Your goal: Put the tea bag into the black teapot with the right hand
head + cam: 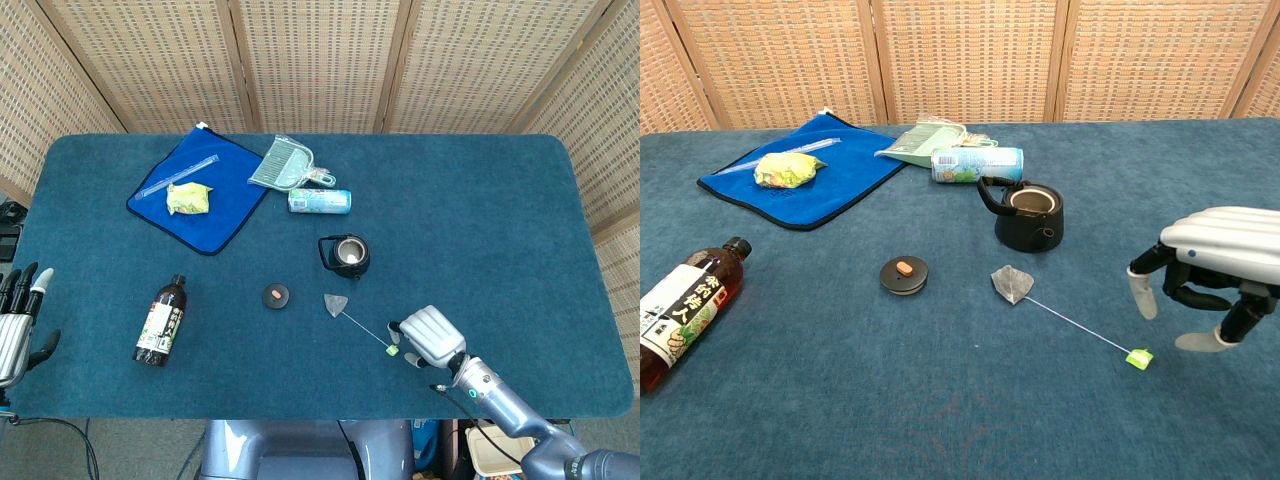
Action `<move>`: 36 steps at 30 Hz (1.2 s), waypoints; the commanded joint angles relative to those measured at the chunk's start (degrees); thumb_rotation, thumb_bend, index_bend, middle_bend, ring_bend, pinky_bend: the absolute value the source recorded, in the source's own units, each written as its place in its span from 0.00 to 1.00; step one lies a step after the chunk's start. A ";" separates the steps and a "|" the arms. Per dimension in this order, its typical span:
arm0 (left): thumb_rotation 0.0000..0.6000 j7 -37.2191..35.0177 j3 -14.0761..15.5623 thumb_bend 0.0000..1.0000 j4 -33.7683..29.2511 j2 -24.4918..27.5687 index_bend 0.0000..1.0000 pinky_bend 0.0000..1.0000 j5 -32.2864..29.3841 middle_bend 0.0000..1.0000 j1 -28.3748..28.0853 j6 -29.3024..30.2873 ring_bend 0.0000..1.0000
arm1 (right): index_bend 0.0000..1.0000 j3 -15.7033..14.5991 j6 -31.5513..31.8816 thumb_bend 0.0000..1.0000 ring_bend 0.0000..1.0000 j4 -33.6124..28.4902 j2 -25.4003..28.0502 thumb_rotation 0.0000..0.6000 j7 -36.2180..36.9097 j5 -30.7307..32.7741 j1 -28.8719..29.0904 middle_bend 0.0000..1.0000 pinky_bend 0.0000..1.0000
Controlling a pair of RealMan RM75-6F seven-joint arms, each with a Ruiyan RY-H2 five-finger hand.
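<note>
From the head view we see the tea bag [336,304] on the blue table [480,220], just in front of the open black teapot [346,256]. Its string runs diagonally away from the teapot toward our right hand [428,337], ending in a green tag [393,350] just beside the fingers. That hand is palm down, fingers apart, holding nothing. Our left hand [18,325] rests spread, far from the teapot.

From the chest view, the bag [1012,284] lies near the teapot [1028,214], its lid [904,274] beside it; the right hand [1210,275] hovers just to the right of the tag [1139,358].
</note>
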 commanded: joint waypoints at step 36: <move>1.00 -0.81 0.06 0.35 0.90 -0.16 0.00 0.00 -1.80 0.00 -0.13 -0.55 0.00 | 0.56 -2.22 -2.67 0.43 0.99 7.50 -6.76 1.00 -1.64 3.44 2.94 0.96 1.00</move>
